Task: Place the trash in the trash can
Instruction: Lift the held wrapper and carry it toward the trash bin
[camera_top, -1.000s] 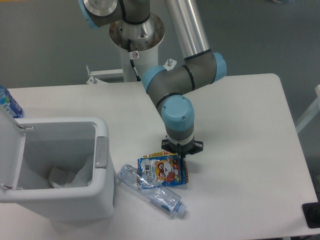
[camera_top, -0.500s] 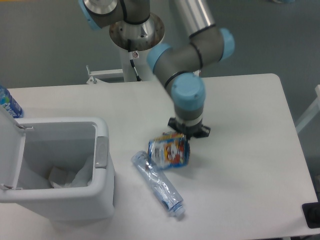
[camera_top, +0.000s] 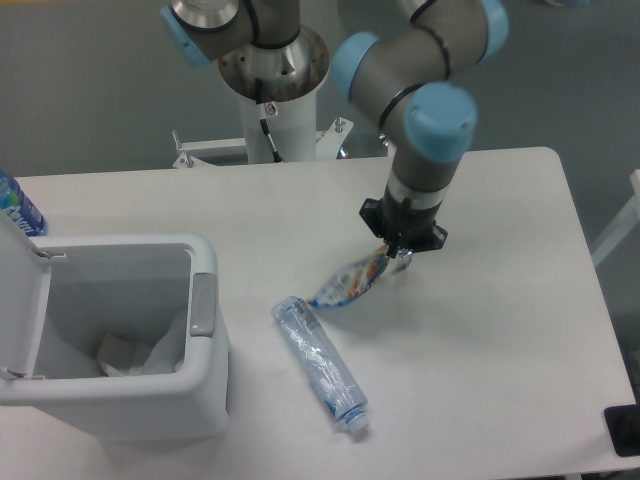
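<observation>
Two items: my pincer (camera_top: 397, 253) pinches the wrapper (camera_top: 350, 284) by one edge, light and floppy; crushed bottle (camera_top: 320, 363) needs mid-body grip.

1. White table (camera_top: 520, 330) w/ rounded corners fills most of frame, lit evenly.
2. Grey floor (camera_top: 90, 90) across top and down right edge.
3. White pedestal (camera_top: 275, 100) top centre, behind table; white bracket (camera_top: 205, 148) at its base.
4. Blue-labelled bottle (camera_top: 15, 205) at left edge, partly cut off.
5. Dark object (camera_top: 625, 430) at lower right corner, cut off.
</observation>
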